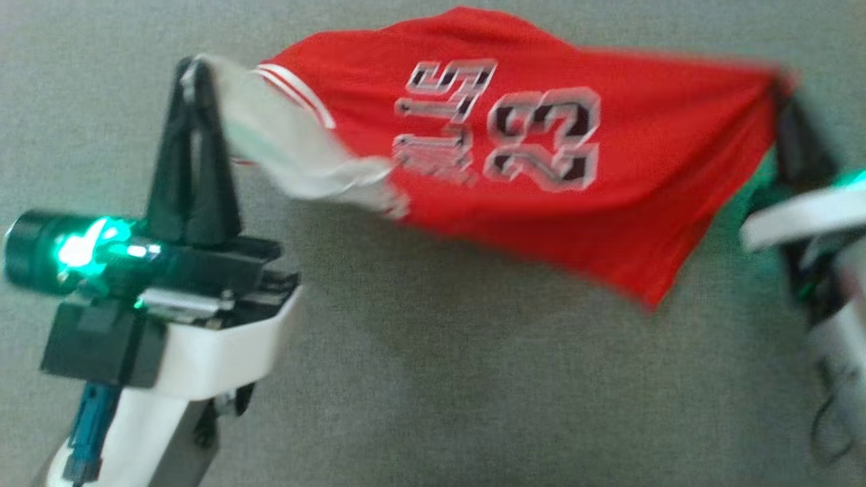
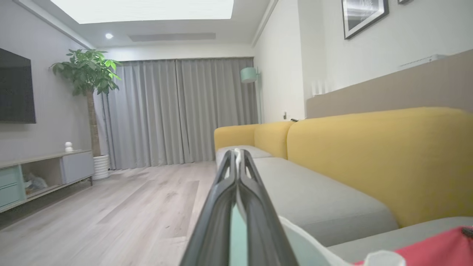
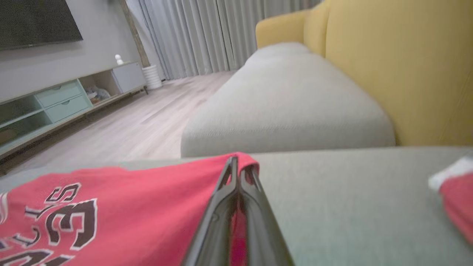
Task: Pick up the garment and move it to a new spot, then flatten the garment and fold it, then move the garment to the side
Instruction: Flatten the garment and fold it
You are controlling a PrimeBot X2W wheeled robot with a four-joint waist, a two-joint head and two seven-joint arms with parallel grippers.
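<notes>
Left fingers (image 1: 172, 182) and right fingers (image 3: 216, 218) each clamp an edge of the red garment (image 1: 643, 169)

The red printed jersey (image 1: 541, 169) and grey fabric sofa seat (image 1: 433, 406) are viewed downward from the head, low from both wrists.

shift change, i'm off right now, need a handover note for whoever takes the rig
Grippers: left gripper shut on the white edge of the jersey; right gripper shut on a red corner.
Things: jersey stretched between the two grippers over the grey sofa seat, number showing.
Done: jersey picked up, held at both ends.
Left: lay it flat, fold it, move it to the side.
</notes>
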